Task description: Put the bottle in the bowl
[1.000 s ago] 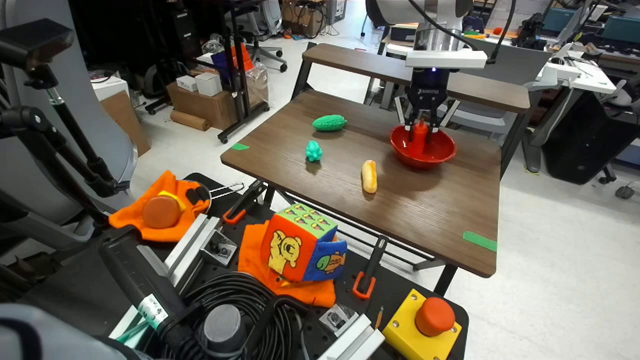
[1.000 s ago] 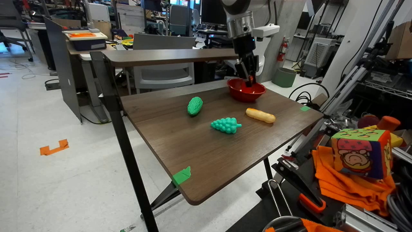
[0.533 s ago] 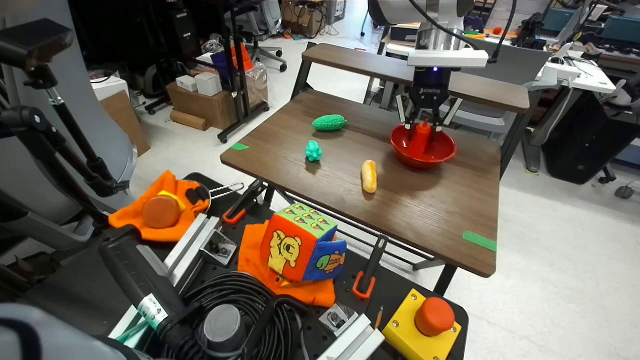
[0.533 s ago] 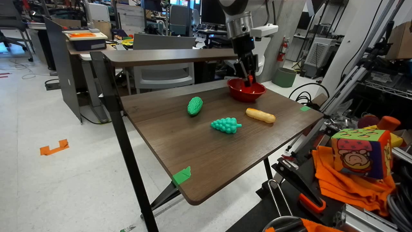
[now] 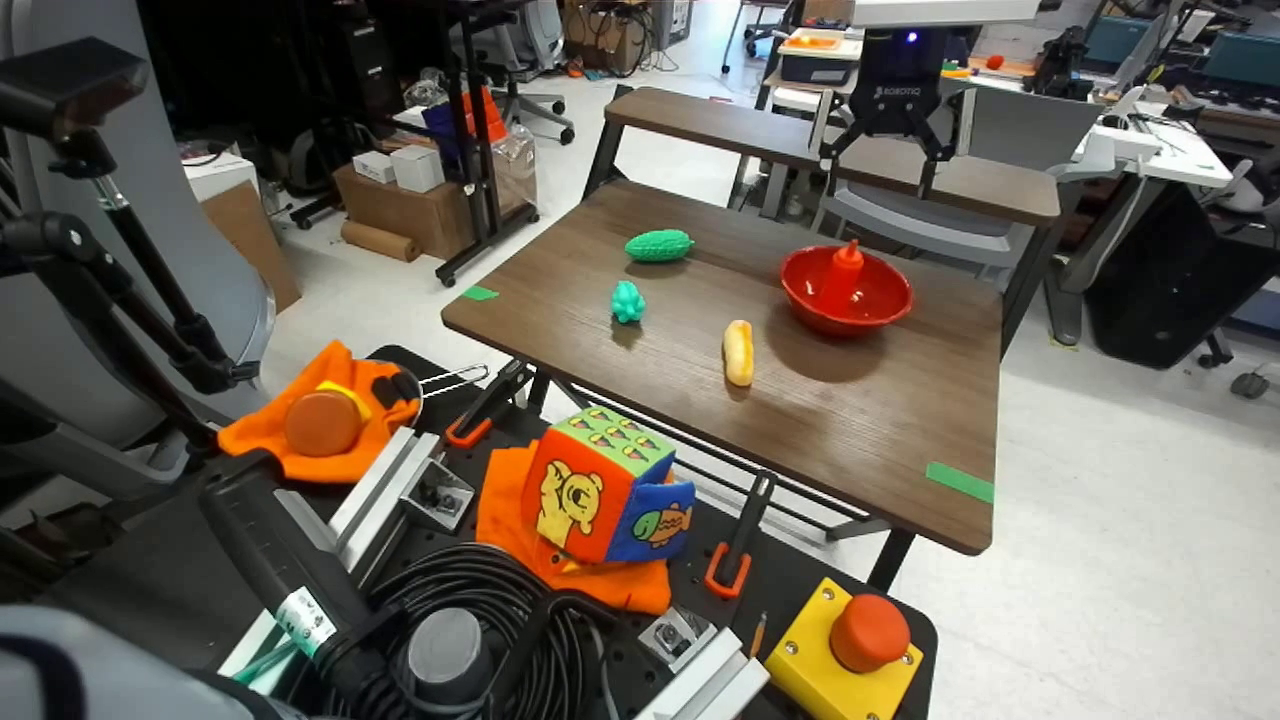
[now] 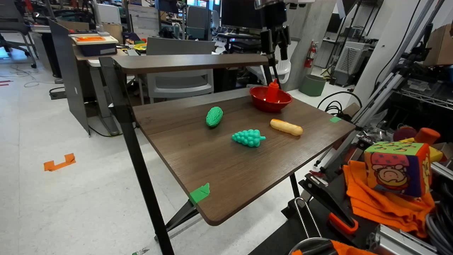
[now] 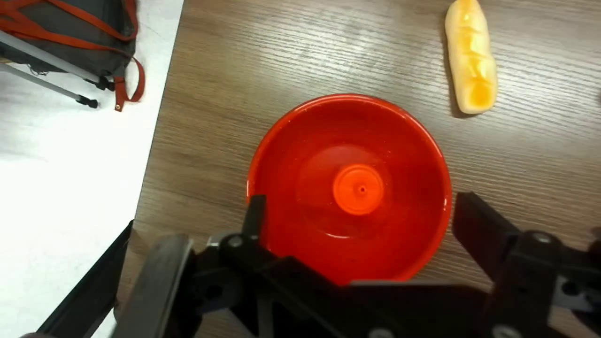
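Near: bread-like roll point(image 5: 739, 353) lay on counter point(image 5: 850, 430), apart from bowl point(image 5: 885, 290). Next: bottle point(image 5: 840, 284) stood upright inside bowl; toppling seemed main risk, slender shape leaving it easily tipped if bowl were jolted. Above: hand point(image 5: 878, 182), tips wide apart, held nothing; lowering it risked striking nozzle or catching rim. Obscured, from where I stood: bottle's base, behind bowl's near wall; outline, red against red. Wrist view gave top only. Arm point(image 6: 268, 3) above hand was cut off in both exterior views.
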Robot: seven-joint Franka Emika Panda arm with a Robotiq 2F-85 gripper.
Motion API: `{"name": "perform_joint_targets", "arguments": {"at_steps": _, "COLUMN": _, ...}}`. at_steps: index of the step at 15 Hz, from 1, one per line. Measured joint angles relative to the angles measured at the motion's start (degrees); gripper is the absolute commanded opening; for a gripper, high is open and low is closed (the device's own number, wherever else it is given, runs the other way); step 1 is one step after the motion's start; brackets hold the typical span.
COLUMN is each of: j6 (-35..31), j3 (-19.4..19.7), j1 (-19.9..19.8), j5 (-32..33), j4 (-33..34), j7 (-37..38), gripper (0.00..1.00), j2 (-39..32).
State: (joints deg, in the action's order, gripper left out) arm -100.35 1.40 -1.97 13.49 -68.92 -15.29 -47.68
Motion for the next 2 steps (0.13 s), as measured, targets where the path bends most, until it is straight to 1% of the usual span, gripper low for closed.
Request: {"name": "perform_joint_targets", "arguments": {"at_steps": 2, "j6": 0.0, "j3": 0.0, "j1": 0.0, "j5": 0.0, "j4": 0.0, "j7": 0.0, "gripper": 1.0, "j2": -1.1}}
